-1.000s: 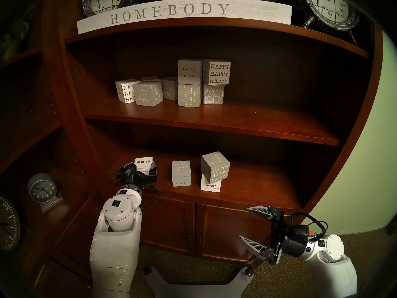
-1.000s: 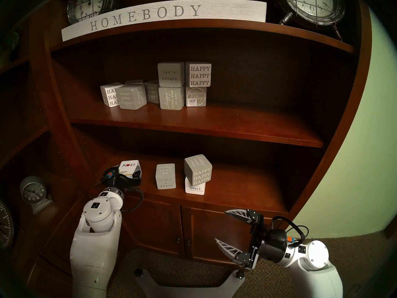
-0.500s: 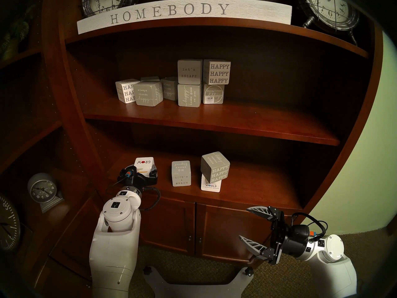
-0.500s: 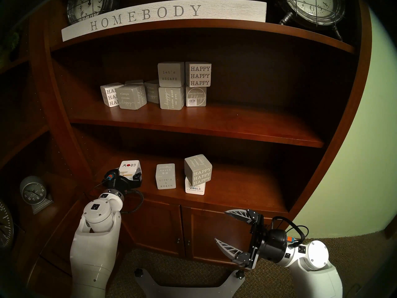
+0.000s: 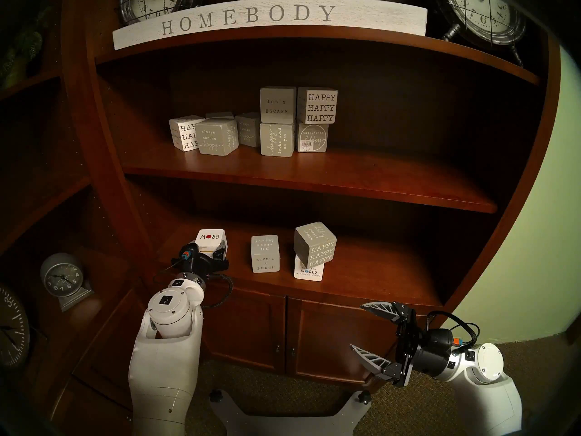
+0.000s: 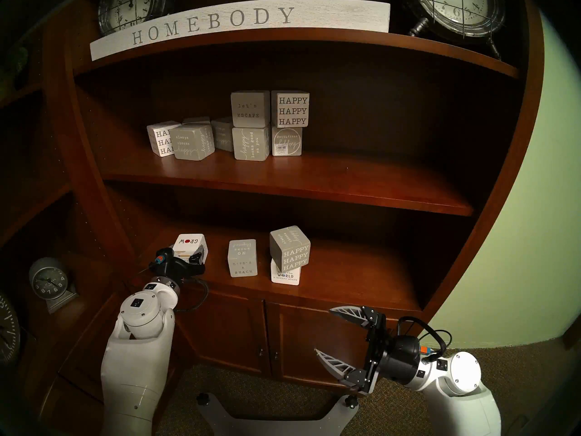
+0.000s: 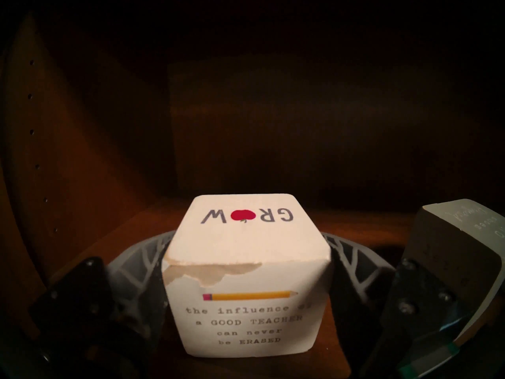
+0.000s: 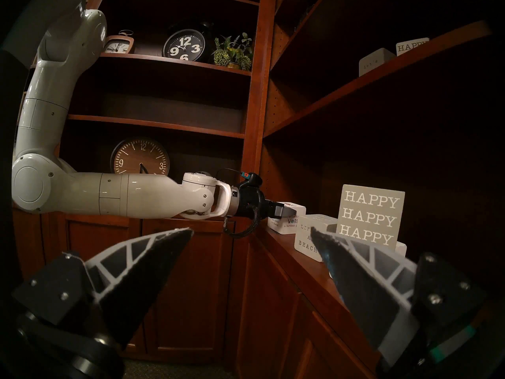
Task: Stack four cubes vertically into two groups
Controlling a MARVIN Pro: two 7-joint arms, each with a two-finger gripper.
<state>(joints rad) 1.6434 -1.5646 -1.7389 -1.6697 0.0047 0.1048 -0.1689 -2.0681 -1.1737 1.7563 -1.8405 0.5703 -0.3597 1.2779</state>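
Note:
A white GROW cube (image 5: 210,238) with a red apple stands at the left end of the lower shelf (image 5: 361,281). My left gripper (image 5: 211,250) is shut on it; in the left wrist view both fingers (image 7: 142,260) press its sides (image 7: 246,260). To its right stands the grey LIFE'S A BEACH cube (image 5: 265,254). Further right, a grey cube with white HAPPY HAPPY HAPPY (image 5: 315,245) rests askew on a white cube lettered "WORLD a better place" (image 5: 309,272). My right gripper (image 5: 356,326) hangs open and empty below the shelf edge, in front of the cabinet doors.
The bookcase's left side wall (image 5: 147,218) is close beside my left gripper. The shelf above (image 5: 314,177) holds several other grey and whitish cubes (image 5: 278,124). A HOMEBODY sign (image 5: 251,17) and clocks sit higher up. Cabinet doors (image 5: 251,331) lie below.
My left gripper's fingers have closed in onto the GROW cube, which has barely moved. The right arm has not moved.

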